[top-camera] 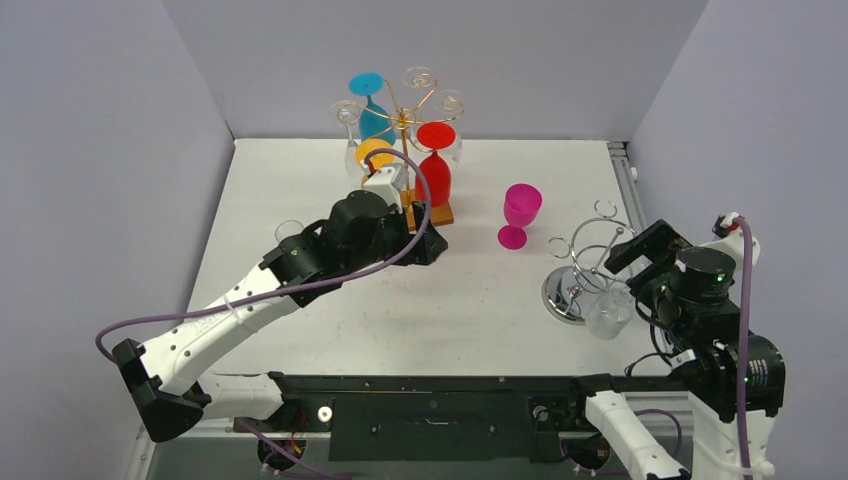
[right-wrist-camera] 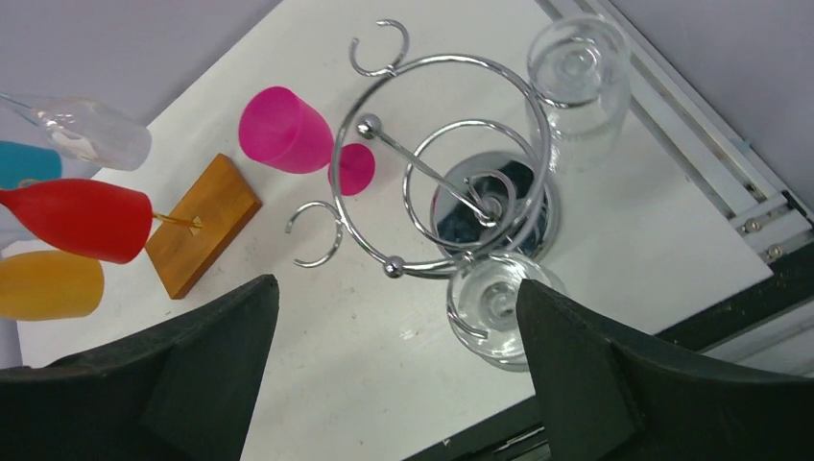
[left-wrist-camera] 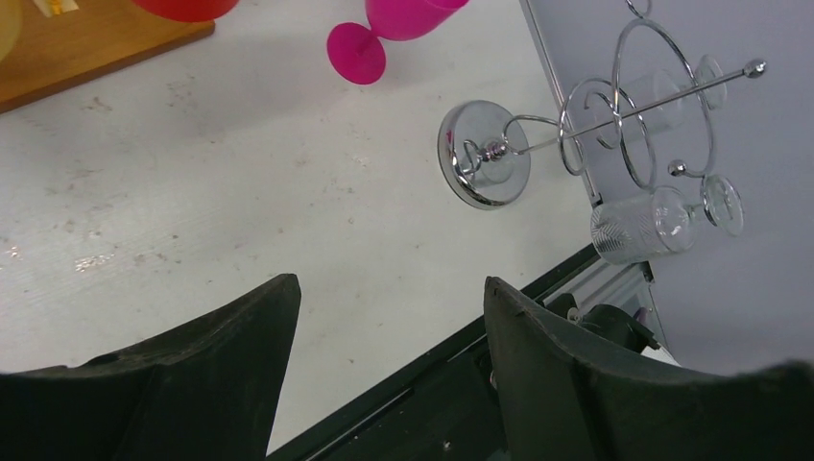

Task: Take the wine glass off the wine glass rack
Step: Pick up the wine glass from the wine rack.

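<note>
- Your left gripper (left-wrist-camera: 389,280) has its fingers spread with nothing between them, and the right gripper (right-wrist-camera: 395,281) gapes the same way.
- Ahead and well to the left of the left fingertips stands the wine glass rack (top-camera: 403,118), its wooden base nearest.
- Above that base hangs the red wine glass (top-camera: 435,175) (foot hooked in a gold curl), its long axis vertical and bowl pointing down.
- Beyond it hang the orange glass (top-camera: 373,152), blue glass (top-camera: 372,112) and clear glass (top-camera: 350,135).
</note>
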Controlling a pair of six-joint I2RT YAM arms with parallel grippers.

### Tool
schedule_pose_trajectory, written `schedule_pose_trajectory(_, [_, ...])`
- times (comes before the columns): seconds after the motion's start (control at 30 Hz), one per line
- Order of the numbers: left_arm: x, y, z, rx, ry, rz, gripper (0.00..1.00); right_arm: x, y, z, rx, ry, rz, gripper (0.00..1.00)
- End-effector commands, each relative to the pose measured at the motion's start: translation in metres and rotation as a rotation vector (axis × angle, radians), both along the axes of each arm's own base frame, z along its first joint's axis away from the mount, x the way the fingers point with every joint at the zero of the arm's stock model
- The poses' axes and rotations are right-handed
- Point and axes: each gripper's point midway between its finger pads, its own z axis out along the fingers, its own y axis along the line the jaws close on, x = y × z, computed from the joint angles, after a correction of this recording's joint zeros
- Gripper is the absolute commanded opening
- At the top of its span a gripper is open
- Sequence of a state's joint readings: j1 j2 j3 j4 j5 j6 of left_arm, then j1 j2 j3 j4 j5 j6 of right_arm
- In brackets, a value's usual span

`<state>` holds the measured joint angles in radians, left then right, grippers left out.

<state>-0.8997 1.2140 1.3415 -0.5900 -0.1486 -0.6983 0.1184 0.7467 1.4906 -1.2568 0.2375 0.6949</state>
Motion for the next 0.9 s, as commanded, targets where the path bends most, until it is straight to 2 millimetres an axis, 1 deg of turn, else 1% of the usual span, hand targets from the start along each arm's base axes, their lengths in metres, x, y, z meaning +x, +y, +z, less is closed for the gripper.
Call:
schedule_pose_trajectory(0.0, [-0.001,-0.029,0.016,-0.102,-0.045,-0.080,0.67,-0.033,-0.018,-0.038,0.015,0.104,-0.134,0.88])
schedule_pose_trajectory(0.03, [-0.003,-0.031,0.015,-0.105,-0.040,-0.096,0.67,-0.039,-0.020,-0.040,0.027,0.092,-0.159,0.86])
schedule_pose_trajectory(0.07, [-0.002,-0.033,0.015,-0.108,-0.044,-0.104,0.67,-0.045,-0.026,-0.050,0.013,0.120,-0.189,0.84])
schedule_pose_trajectory(0.13, [-0.005,-0.036,0.014,-0.114,-0.044,-0.128,0.68,-0.056,-0.034,-0.056,0.008,0.116,-0.241,0.79])
schedule_pose_trajectory(0.2, [-0.006,-0.038,0.013,-0.116,-0.044,-0.145,0.68,-0.059,-0.040,-0.061,-0.001,0.115,-0.283,0.75])
schedule_pose_trajectory(0.3, [-0.007,-0.039,0.014,-0.115,-0.047,-0.158,0.68,-0.054,-0.042,-0.072,0.000,0.135,-0.308,0.72])
schedule_pose_trajectory(0.37, [-0.005,-0.039,0.014,-0.110,-0.053,-0.157,0.68,-0.048,-0.041,-0.075,0.007,0.133,-0.313,0.71])
schedule_pose_trajectory(0.43, [-0.006,-0.040,0.016,-0.114,-0.052,-0.173,0.68,-0.040,-0.039,-0.076,0.017,0.122,-0.314,0.69])
schedule_pose_trajectory(0.53, [-0.004,-0.040,0.016,-0.122,-0.051,-0.181,0.68,-0.034,-0.037,-0.077,0.031,0.110,-0.307,0.67])
schedule_pose_trajectory(0.57, [-0.003,-0.039,0.015,-0.122,-0.051,-0.179,0.68,-0.031,-0.035,-0.078,0.042,0.104,-0.302,0.65])
schedule_pose_trajectory(0.67, [-0.001,-0.039,0.014,-0.126,-0.047,-0.181,0.68,-0.029,-0.032,-0.081,0.059,0.106,-0.300,0.59])
schedule_pose_trajectory(0.87, [0.001,-0.035,0.014,-0.136,-0.045,-0.177,0.68,-0.024,-0.028,-0.092,0.090,0.104,-0.302,0.54])
